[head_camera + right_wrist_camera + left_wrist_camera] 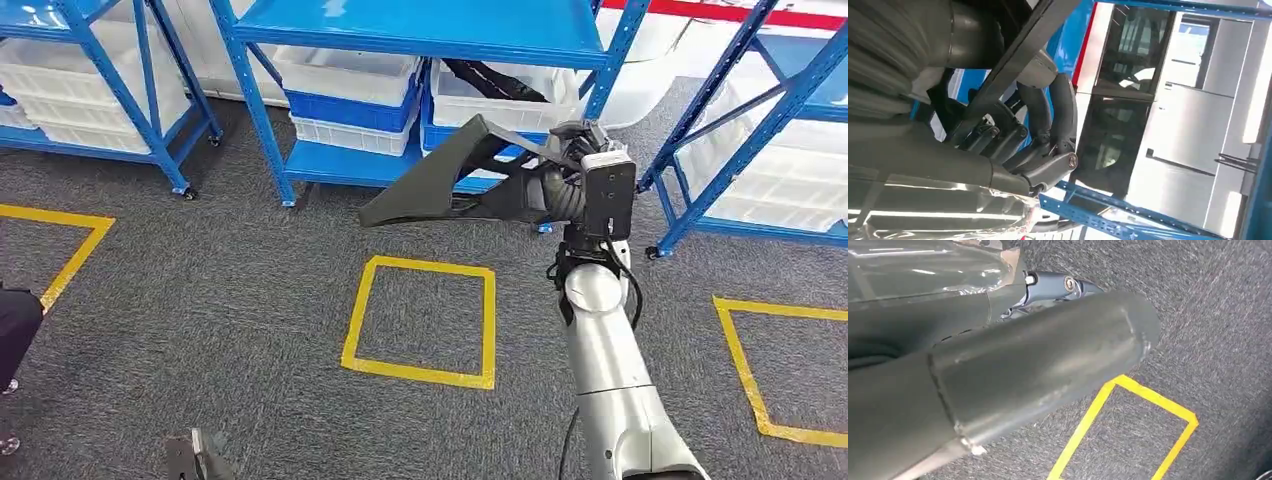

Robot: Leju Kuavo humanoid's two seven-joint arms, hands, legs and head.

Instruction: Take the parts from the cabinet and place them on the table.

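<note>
A flat black part [440, 175], wedge-shaped with thin struts, hangs in the air in front of the blue cabinet [420, 30]. My right hand [565, 185] grips it at its right end, arm stretched forward. In the right wrist view the dark fingers [1048, 115] curl around one of the part's black bars [1013, 65]. Another black part [495, 80] lies in a white bin [500, 110] on the cabinet's lower shelf. My left hand [998, 375] hangs low over the carpet, thumb stretched out, holding nothing.
More white and blue bins [345, 90] fill the lower shelf. Further blue racks stand at the left [120, 90] and right [760, 130]. Yellow tape squares [420, 320] mark the grey carpet. A dark shape [15, 330] sits at the left edge.
</note>
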